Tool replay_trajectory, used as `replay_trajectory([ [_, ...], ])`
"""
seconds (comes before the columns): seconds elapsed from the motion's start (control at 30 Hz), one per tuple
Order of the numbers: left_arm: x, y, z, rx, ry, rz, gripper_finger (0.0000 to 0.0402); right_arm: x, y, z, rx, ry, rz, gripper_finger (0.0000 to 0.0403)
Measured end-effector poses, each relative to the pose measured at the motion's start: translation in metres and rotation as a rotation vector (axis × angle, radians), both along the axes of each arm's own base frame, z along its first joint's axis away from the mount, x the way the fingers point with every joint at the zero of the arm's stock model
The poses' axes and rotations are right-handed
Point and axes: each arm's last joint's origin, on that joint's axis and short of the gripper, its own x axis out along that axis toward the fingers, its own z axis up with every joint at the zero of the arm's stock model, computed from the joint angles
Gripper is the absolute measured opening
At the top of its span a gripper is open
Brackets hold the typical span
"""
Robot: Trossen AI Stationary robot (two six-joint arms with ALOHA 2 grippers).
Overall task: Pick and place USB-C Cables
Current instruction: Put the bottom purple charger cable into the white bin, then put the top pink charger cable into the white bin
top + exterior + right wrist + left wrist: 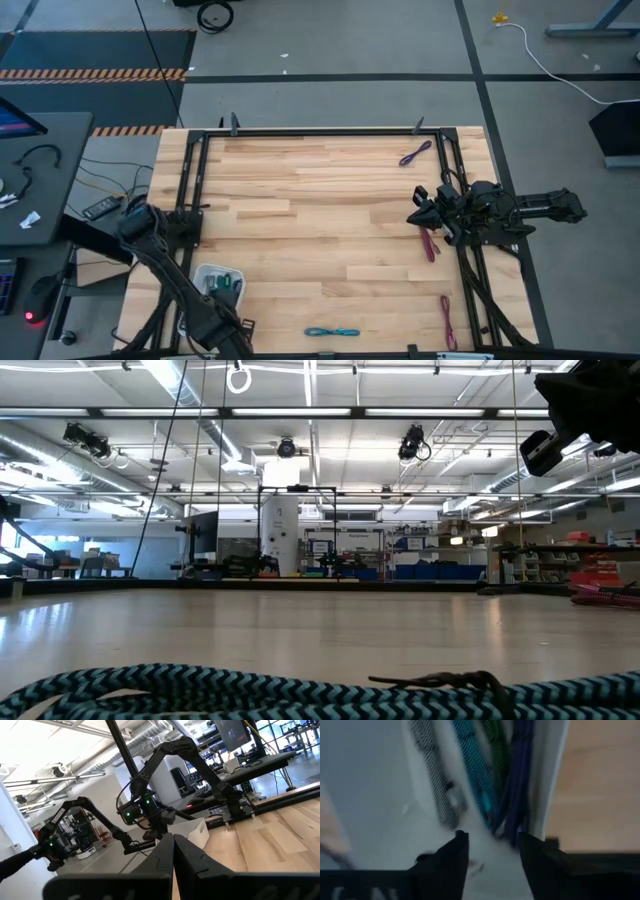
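My left gripper (492, 840) (222, 300) is open and hangs over the white tray (203, 272) at the table's near left. Grey (436, 790), teal (475, 770), green (495, 755) and purple (517, 785) USB-C cables lie in the tray, just past the fingertips. My right gripper (173, 842) (415, 215) is shut, empty and raised over the table's right side. Just beside it, toward the near edge, a magenta cable (430, 244) lies on the wood. Loose on the table are a purple cable (415, 152), a second magenta one (447, 320) and a teal one (332, 331) (250, 690).
Black frame rails (320, 132) run along the table's far, left and right sides. The right wrist view looks across the table at the left arm (150, 815) and the tray (192, 832). The middle of the wooden top (320, 220) is bare.
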Motion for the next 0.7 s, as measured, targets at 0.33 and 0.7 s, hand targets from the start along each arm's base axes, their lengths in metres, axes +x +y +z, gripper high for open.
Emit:
replay_trajectory([
  [0.33, 0.007, 0.025, 0.037, 0.218, -0.435, -0.126, 0.0223, 0.000, 0.000, 0.000, -0.005, -0.001, -0.001, 0.0011],
  [0.7, 0.085, 0.086, 0.024, 0.895, -0.767, -0.587, 0.0165, 0.001, 0.000, -0.001, -0.062, -0.005, -0.013, 0.0011],
])
